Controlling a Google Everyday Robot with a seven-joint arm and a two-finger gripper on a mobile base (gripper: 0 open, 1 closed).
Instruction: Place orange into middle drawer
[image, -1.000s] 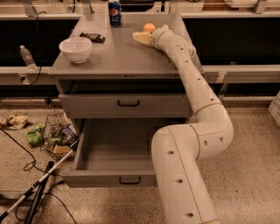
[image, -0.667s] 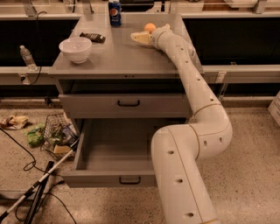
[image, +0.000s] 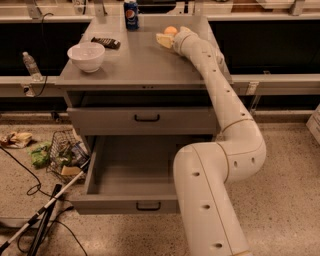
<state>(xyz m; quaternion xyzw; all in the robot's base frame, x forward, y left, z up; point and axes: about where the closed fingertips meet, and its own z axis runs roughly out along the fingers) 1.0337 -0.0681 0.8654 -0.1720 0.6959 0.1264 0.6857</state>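
Observation:
The orange (image: 170, 30) sits on the grey cabinet top (image: 135, 65), at the back right. My gripper (image: 166, 39) is at the end of the long white arm (image: 220, 95), right against the orange on its near left side. It does not hold the fruit yet. Below the top, an upper drawer (image: 142, 120) with a black handle is slightly open. The drawer under it (image: 132, 175) is pulled out and shows nothing inside.
A white bowl (image: 86, 56), a dark flat packet (image: 105, 43) and a blue soda can (image: 131, 8) stand on the cabinet top. A water bottle (image: 31, 65) stands on the left ledge. A wire basket (image: 62, 155), litter and cables lie on the floor at left.

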